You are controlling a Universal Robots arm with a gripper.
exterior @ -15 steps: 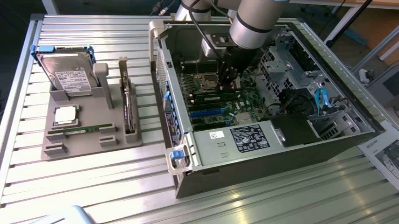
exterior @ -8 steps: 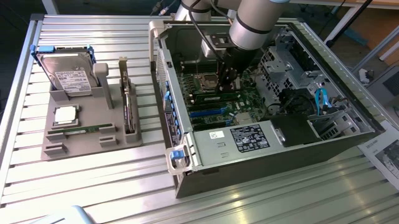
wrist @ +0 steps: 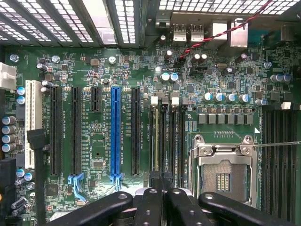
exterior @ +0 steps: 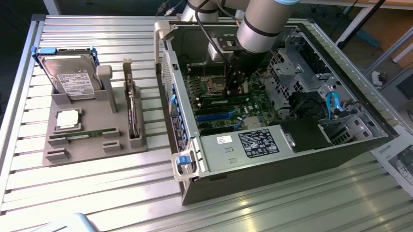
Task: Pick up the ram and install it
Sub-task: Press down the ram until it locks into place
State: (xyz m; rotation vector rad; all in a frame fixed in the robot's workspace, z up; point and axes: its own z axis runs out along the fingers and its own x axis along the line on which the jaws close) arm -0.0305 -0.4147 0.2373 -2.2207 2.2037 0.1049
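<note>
End effector [exterior: 233, 88] inside computer case [exterior: 361, 104], jaws closed, above motherboard's memory slots [wrist: 167, 141]. Ram [exterior: 84, 134] in slot right by gripper; another ram on edge in grey holder [exterior: 96, 145] on desk, long axis across holder's front.

One computer case [exterior: 277, 145], one hard drive [exterior: 72, 77] (upright), one gray holder [exterior: 90, 145].

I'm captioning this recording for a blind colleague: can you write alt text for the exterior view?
A robot arm reaches down into an open computer case, its shut gripper low over the green motherboard. At the exterior view's left, a grey holder carries a hard drive, a processor chip, a ram stick and an upright expansion card.
</note>
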